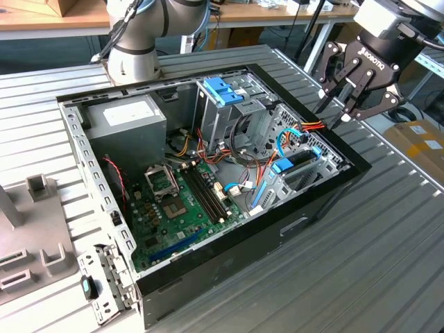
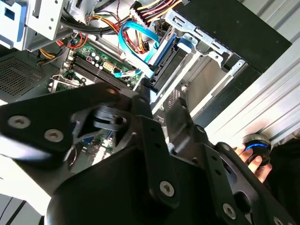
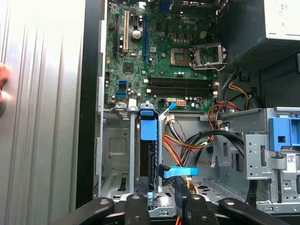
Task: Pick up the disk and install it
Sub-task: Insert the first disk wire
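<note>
Hovering over the open computer case [image 1: 208,274] at the exterior view's right, the gripper [image 1: 349,103] is hanging just above the case's rim with its fingers spread apart and nothing between them, placed there because the drive bay lies directly underneath. The disk [image 1: 295,166] is already sitting on edge in that bay, blue rails showing, with blue and coloured cables lying loose beside it, so it looks seated rather than waiting to be picked up. In the second wrist view the gripper's dark linkage is crowding the foreground, and beyond it the disk [image 2: 165,58] is standing in its slot beside an empty metal bay. In the first wrist view the disk [image 3: 149,159] is sitting upright in the cage, next to the motherboard [image 3: 159,51].
</note>
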Robot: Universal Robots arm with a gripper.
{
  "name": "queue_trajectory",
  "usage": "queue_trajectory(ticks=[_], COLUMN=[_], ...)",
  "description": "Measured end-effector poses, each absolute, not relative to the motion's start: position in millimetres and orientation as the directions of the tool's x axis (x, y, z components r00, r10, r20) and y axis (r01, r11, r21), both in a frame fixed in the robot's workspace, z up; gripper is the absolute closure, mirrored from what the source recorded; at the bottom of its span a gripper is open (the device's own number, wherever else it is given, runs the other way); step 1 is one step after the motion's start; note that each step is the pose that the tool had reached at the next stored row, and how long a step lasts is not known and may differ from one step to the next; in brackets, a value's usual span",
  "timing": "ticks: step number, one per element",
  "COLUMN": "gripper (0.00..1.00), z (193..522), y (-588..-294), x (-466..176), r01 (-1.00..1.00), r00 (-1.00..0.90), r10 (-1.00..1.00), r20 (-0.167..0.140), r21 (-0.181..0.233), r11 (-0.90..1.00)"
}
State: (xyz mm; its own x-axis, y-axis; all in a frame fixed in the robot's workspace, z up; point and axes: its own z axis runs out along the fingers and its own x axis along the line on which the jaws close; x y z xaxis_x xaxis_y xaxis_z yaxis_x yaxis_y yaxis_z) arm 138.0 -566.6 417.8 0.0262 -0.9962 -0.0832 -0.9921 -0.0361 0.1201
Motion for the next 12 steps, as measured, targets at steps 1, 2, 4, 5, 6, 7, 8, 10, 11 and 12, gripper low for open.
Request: queue_trajectory(ticks=[1, 2, 4, 5, 6, 7, 8, 10, 11, 12], gripper=[0.58, 0.58, 0.58, 0.58, 0.58, 0.58, 0.58, 0.58, 0.58, 0.58], z=[417.8, 417.8, 417.8, 417.7, 417.6, 417.0, 415.8, 414.8, 414.6, 414.4], y=[-566.6, -566.6, -566.5, -566.6, -566.6, -566.6, -566.6, -566.6, -566.6, -566.6], x=[138.0, 138.0, 138.2, 138.4, 138.9, 139.8, 141.2, 141.6, 141.6, 141.6], r01=[-0.992, -0.992, -0.992, -0.992, -0.992, -0.991, -0.99, -0.986, -0.985, -0.983], r00=[0.026, 0.026, 0.027, 0.032, 0.036, 0.047, 0.07, 0.104, 0.113, 0.13], r10=[-0.996, -0.996, -0.996, -0.996, -0.996, -0.995, -0.994, -0.991, -0.99, -0.988], r20=[-0.083, -0.083, -0.083, -0.083, -0.083, -0.083, -0.083, -0.083, -0.083, -0.083], r21=[0.12, 0.12, 0.12, 0.12, 0.12, 0.12, 0.12, 0.12, 0.12, 0.12], r11=[-0.036, -0.036, -0.037, -0.041, -0.046, -0.056, -0.08, -0.113, -0.123, -0.139])
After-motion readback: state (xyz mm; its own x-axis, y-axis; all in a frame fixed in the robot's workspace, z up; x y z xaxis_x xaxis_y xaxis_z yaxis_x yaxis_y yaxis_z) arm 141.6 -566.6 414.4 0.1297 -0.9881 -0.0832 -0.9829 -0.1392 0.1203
